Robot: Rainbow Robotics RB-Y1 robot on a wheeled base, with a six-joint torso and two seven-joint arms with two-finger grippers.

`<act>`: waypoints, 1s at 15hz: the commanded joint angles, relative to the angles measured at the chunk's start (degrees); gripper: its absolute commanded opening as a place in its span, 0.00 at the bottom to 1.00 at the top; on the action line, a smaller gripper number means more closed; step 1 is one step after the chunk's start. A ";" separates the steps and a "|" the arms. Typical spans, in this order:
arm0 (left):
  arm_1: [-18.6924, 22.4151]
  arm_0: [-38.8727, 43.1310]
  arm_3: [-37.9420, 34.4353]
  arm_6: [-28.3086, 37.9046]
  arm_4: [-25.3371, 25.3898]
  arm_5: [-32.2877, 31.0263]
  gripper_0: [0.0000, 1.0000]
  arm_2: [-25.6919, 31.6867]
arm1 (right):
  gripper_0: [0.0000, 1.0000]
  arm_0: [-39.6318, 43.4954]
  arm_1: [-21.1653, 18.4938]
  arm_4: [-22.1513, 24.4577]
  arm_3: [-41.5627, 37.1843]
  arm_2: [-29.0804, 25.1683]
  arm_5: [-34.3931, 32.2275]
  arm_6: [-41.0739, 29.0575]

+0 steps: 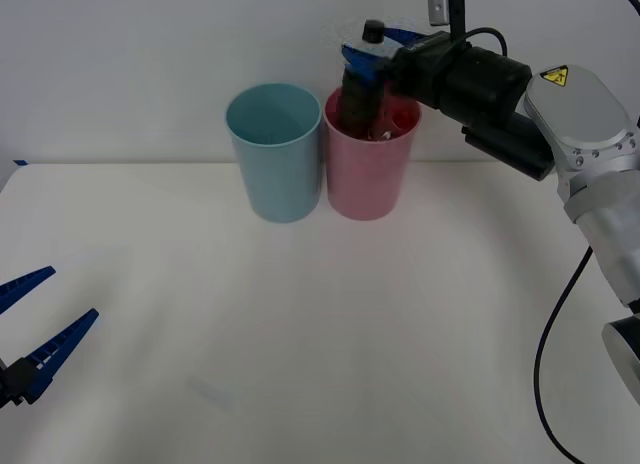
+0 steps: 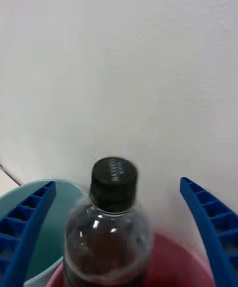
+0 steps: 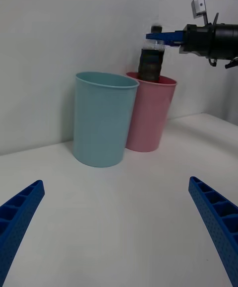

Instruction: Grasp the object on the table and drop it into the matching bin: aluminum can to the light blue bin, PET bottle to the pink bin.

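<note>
Blue ribbed fingers of the right end effector (image 1: pixel 368 46) stand spread apart around the small clear plastic PET bottle (image 1: pixel 357 96), which sits upright, black-capped, inside the round pink plastic bin (image 1: pixel 368 174) below.

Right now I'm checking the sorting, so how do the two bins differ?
The pink bin has the PET bottle standing partly inside it, under the right gripper, whose jaws are open; the light blue bin looks empty. The pink bin is on the robot's right of the pair, the light blue bin on its left. Both are round, tapered, similar in size, upright and side by side on the table.
</note>
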 commanded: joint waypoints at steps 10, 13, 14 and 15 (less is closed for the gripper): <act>0.00 0.00 0.00 0.00 0.00 0.00 1.00 0.00 | 1.00 18.66 -5.21 -3.35 -24.32 -1.15 -1.66 -0.38; 0.00 0.00 0.00 0.00 0.00 0.00 1.00 0.00 | 1.00 26.65 -7.14 -4.31 -32.58 -3.70 -2.63 -0.29; 0.00 0.00 0.00 0.00 0.00 0.00 1.00 0.00 | 1.00 29.29 -7.58 -4.66 -35.13 -4.84 -3.24 -0.21; 0.00 0.00 0.00 0.00 0.00 0.00 1.00 0.00 | 1.00 31.75 -8.02 -5.10 -37.15 -6.07 -3.95 -0.03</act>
